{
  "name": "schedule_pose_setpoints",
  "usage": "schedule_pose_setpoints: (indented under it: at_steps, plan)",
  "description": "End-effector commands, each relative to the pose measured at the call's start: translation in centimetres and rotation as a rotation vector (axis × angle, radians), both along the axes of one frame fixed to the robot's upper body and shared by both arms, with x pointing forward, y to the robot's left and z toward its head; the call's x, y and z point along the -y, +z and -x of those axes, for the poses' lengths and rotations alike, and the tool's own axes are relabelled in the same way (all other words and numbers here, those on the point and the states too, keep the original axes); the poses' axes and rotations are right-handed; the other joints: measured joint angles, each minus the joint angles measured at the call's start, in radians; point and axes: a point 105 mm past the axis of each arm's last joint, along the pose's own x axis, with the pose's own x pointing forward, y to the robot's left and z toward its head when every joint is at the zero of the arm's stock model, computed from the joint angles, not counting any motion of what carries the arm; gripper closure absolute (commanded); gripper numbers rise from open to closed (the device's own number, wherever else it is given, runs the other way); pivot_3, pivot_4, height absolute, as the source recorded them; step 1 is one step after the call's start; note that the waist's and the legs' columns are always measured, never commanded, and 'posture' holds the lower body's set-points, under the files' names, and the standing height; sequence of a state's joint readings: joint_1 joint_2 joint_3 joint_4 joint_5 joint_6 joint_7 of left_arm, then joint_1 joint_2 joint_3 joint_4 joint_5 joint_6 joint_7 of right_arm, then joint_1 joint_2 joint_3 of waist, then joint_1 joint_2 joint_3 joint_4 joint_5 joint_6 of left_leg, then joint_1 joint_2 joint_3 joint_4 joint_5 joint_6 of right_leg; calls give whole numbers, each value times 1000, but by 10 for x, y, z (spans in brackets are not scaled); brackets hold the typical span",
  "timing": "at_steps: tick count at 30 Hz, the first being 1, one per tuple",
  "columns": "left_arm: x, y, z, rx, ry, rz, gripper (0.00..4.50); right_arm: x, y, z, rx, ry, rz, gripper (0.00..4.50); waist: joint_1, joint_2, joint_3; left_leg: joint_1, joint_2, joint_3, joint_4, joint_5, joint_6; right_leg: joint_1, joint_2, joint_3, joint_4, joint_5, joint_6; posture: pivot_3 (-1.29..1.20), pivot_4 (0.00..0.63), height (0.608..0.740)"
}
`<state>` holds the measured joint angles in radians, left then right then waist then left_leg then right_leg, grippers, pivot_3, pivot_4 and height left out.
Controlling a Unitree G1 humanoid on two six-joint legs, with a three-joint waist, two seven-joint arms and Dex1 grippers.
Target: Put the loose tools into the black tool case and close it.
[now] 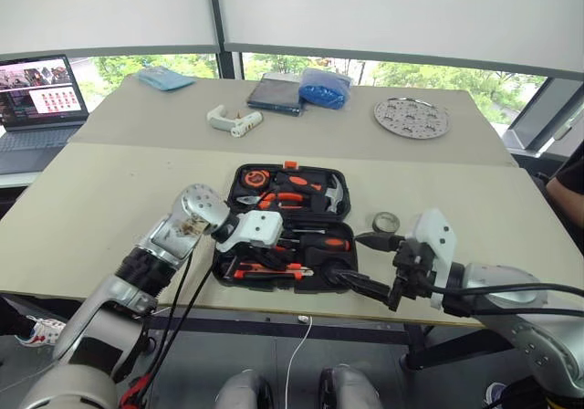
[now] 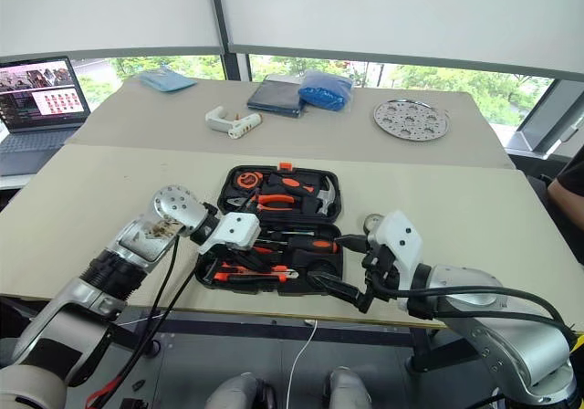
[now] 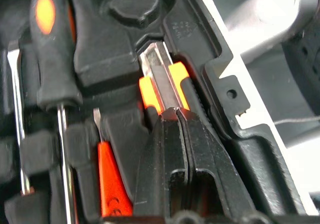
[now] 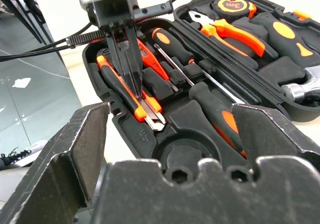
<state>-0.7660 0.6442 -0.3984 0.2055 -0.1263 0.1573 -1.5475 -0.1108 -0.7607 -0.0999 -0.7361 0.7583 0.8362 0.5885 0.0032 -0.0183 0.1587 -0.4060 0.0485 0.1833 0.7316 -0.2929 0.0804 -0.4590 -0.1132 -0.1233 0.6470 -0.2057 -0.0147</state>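
Note:
The black tool case lies open near the table's front edge, with pliers, a hammer and a tape measure in its far half. In the near half, two screwdrivers and a slim orange tester sit in their recesses. My left gripper is shut, and its tips press down on the orange-black utility knife lying in its slot. My right gripper stands open at the case's front right corner with nothing between its fingers. A small dark tape roll rests on the table just right of the case.
On the far table lie a white pistol-shaped tool, a dark flat pouch, a blue bag, a round perforated metal plate and a teal cloth. A laptop stands at the left. A person is at the right edge.

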Motion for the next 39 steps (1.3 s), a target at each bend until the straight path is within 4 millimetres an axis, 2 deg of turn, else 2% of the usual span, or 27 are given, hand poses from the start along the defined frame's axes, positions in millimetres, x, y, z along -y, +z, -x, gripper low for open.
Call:
schedule_pose_setpoints:
  at_steps: [1, 3, 5, 8, 12, 17, 18, 19, 20, 21, 26, 30, 32, 39]
  plan:
    - [-3, 54, 5, -122, 60, 211, 3932, 22, 15, -13, 71, -74, 47, 0, 2, 0, 0, 0, 0, 0, 0, 0, 0, 0, 0, 0, 0, 0, 0, 0, 150, 718]
    - [-4, 75, 4, -180, 87, 305, 3318, 39, 13, -25, 54, -136, 91, 0, 6, 0, 0, -1, 0, 0, 0, 0, 0, 0, 0, 0, 0, 0, 1, 0, 150, 718]
    - [-5, 86, 0, -176, 118, 352, 2639, 55, 5, -38, 37, -199, 159, 0, 9, 0, 0, 0, -1, 0, 0, 0, 0, 1, -1, 0, -1, 0, 1, 0, 150, 718]
    - [-5, 90, -5, -152, 149, 371, 1521, 77, -7, -59, 38, -270, 264, 0, 7, 0, 0, 0, -1, 0, 0, 0, 0, 1, -1, 0, -1, 0, 2, 0, 150, 718]
    - [-3, 87, -2, -146, 149, 369, 85, 83, -17, -83, 33, -288, 299, 0, -3, 0, 1, 0, -1, 0, 0, 1, -1, 1, 1, 1, 0, 0, 2, 0, 150, 718]
    - [-1, 83, -1, -118, 169, 365, 37, 68, -23, -101, 40, -232, 290, 0, -15, 0, 1, 0, -1, 1, 0, 1, -2, 0, 1, 1, 0, -1, 2, 0, 150, 718]
    - [-1, 82, -2, -105, 175, 359, 12, 64, -26, -104, 32, -218, 288, 255, -17, 0, 1, 0, -1, 1, 0, 1, -2, 0, 1, 1, 0, -1, 2, 0, 150, 718]
    - [-1, 81, -3, -92, 181, 357, 12, 61, -31, -107, 17, -212, 291, 255, -18, 0, 1, 1, -1, 1, 0, 2, -2, 0, 1, 1, 0, -1, 2, 0, 150, 718]
    - [-1, 80, -3, -87, 183, 356, 0, 60, -36, -110, 3, -211, 298, 612, -18, 0, 1, 1, -1, 1, 0, 2, -2, 1, 1, 1, 0, -1, 2, 0, 150, 718]
    - [-1, 80, -3, -86, 183, 356, 0, 60, -40, -112, -8, -213, 306, 774, -17, 0, 1, 1, -1, 1, 0, 2, -2, 1, 1, 1, 0, -1, 2, 0, 150, 718]
    - [-1, 79, 0, -76, 177, 345, 0, 62, -52, -119, -32, -220, 310, 2553, -14, 0, 1, 0, -1, 1, 0, 2, -2, 1, 0, 0, 0, -1, 2, 0, 150, 718]
    - [-4, 77, 1, -65, 180, 327, 0, 64, -40, -118, -32, -218, 253, 3931, -16, 0, 1, 1, -1, 1, 0, 2, -3, 1, 0, 1, 1, -1, 2, 0, 150, 718]
    - [-5, 76, 1, -62, 184, 325, 0, 66, -33, -116, -23, -221, 240, 4414, -17, 0, 1, 1, -1, 1, 0, 2, -3, 1, 1, 1, 1, -1, 1, 0, 150, 718]
    - [-3, 76, 0, -59, 184, 331, 0, 79, -37, -118, -9, -258, 300, 4414, -16, 0, 1, 1, -1, 2, 0, 2, -3, 1, 0, 1, 1, -1, 1, 0, 150, 718]
